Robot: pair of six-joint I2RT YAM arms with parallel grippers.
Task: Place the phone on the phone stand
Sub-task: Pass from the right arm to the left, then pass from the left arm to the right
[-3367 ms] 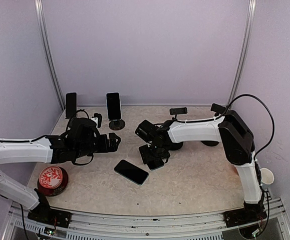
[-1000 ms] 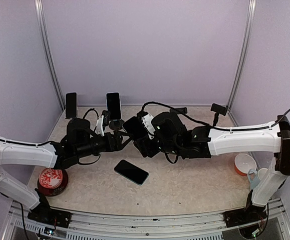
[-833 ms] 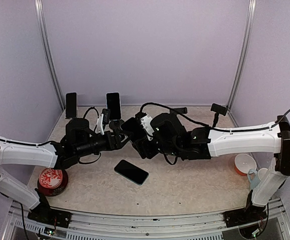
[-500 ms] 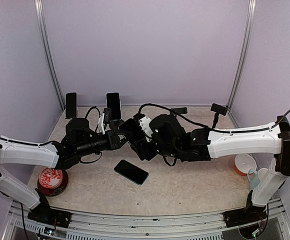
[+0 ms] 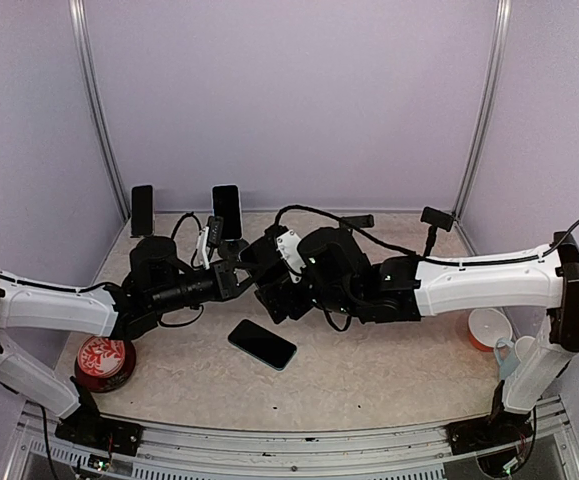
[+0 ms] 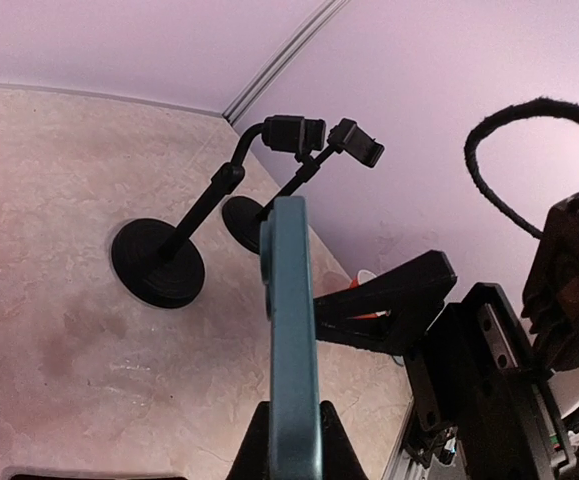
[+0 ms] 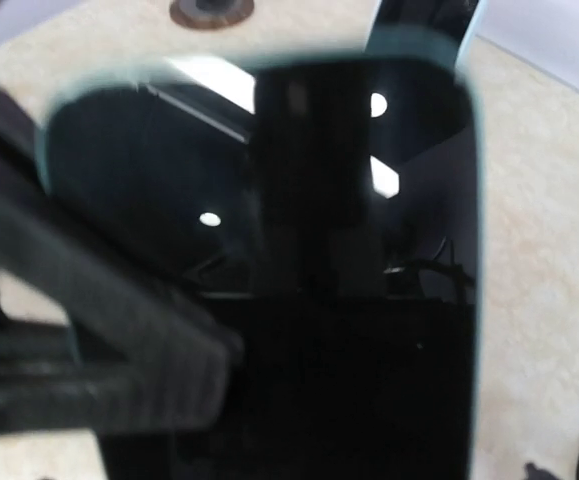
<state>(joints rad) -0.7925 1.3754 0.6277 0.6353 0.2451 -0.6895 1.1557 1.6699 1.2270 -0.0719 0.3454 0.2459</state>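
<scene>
**Held phone** [image 6: 291,330]: teal-edged and upright, edge-on in the left wrist view. It is in the air over the tabletop [image 5: 389,372], left of centre, between the two arms and on no stand.

**Left gripper** [image 6: 294,440]: closed on the held phone's lower end, one finger on each face.

**Right gripper** [image 5: 272,282]: close against the same phone from the right. The dark screen fills its wrist view. Its jaws are open and do not clasp the phone.

**Empty stand** [image 5: 356,221]: black, with a round base and a bent neck, at the back edge right of centre.

**Second empty stand** [image 5: 435,217]: same make, at the back edge nearer the right corner.

**Docked phones** [image 5: 227,212]: two, upright on stands at the back edge near the left corner.

**Flat phone** [image 5: 262,344]: lying on the tabletop toward the front edge, left of centre, apart from both grippers.

**Red dish** [image 5: 106,360]: round, near the front-left corner.

**Cup** [image 5: 487,328]: orange and white, by the right edge.
</scene>
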